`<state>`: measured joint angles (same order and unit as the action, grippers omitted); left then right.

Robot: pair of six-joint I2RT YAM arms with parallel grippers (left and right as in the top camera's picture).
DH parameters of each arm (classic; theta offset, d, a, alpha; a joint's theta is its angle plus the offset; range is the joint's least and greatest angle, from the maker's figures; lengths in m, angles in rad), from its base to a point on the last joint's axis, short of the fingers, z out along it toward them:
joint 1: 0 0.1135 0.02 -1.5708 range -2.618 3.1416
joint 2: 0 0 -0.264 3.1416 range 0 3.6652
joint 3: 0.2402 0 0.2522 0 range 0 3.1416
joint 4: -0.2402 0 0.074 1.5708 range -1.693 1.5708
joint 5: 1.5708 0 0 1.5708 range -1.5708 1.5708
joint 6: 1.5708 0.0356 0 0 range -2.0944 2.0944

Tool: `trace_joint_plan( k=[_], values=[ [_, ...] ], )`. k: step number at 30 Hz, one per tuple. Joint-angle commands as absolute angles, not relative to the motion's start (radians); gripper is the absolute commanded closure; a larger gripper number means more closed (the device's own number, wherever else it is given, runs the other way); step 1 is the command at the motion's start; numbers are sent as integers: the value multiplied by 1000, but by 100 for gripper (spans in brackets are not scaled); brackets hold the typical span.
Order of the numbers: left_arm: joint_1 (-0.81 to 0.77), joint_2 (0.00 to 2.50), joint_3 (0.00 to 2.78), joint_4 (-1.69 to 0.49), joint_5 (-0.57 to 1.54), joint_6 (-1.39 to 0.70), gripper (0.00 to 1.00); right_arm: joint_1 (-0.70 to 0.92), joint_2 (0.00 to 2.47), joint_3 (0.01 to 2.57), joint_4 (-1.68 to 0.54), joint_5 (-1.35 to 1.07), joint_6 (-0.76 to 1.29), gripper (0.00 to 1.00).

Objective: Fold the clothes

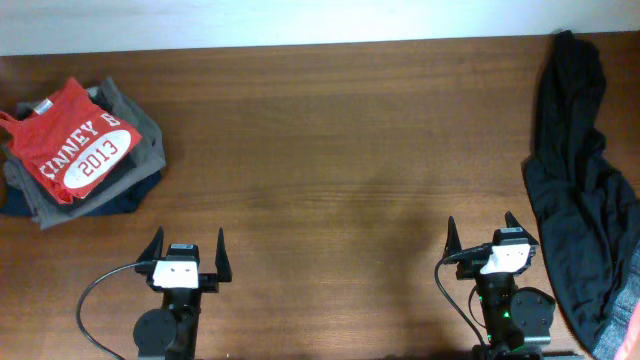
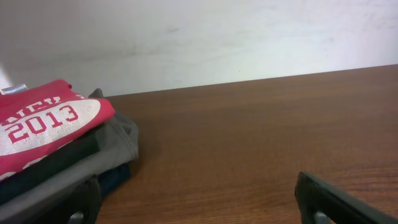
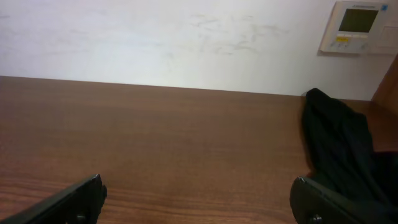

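Well, the left tool (image 1: 190,240) and right tool (image 1: 481,225) gape wide, empty; best pinch the black trousers (image 1: 575,170) at three o'clock by one edge.

You've got a red "2013" tee (image 1: 75,150) on a grey and navy folded pile (image 1: 145,130) at 10 o'clock on the table (image 1: 340,150). Wall panel (image 3: 357,26) at 1 o'clock in the right wrist view.

A: What reads on the red shirt (image 1: 72,148), at the left of the tabletop (image 1: 340,150)?
B: "2013" in red on a white oval, under white letters that look like "KINNEY B".
A: And the wall panel (image 3: 359,26)?
B: Its markings are too small to read.
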<state>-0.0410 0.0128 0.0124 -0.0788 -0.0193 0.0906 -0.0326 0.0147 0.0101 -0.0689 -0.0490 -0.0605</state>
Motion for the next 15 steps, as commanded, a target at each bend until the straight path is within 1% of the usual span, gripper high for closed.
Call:
trace_joint_plan(
  k=[1, 7, 12, 15],
  values=[
    [-45, 5, 9, -83, -23, 107, 1, -27, 7, 6, -75, -43, -64, 1],
    [-45, 5, 9, -83, -22, 106, 1, -27, 7, 6, -64, -74, -59, 1],
    [-45, 5, 12, -84, -22, 51, 1, -27, 7, 12, -71, -100, 59, 1],
    [-45, 8, 37, -86, -19, 38, 1, -27, 7, 51, -129, -75, 104, 1]
  ],
)
